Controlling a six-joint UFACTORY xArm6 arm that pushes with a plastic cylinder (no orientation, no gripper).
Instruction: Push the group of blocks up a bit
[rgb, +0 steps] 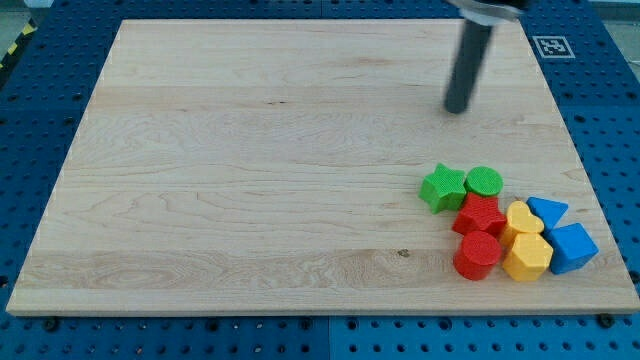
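Several blocks sit clustered at the board's lower right. A green star (441, 187) and a green cylinder (484, 182) form the top of the group. Below them are a red star (480, 216) and a red cylinder (477, 255). To their right are a yellow heart (523, 218), a yellow hexagon (527, 258), a blue triangle (547, 211) and a blue cube (572, 248). My tip (457, 109) is moving over the board above the group, well clear of it, about a block's width above the green pair.
The wooden board (250, 180) lies on a blue pegboard table (610, 120). The blue cube is near the board's right edge. A black-and-white marker (551, 45) sits off the board's upper right corner.
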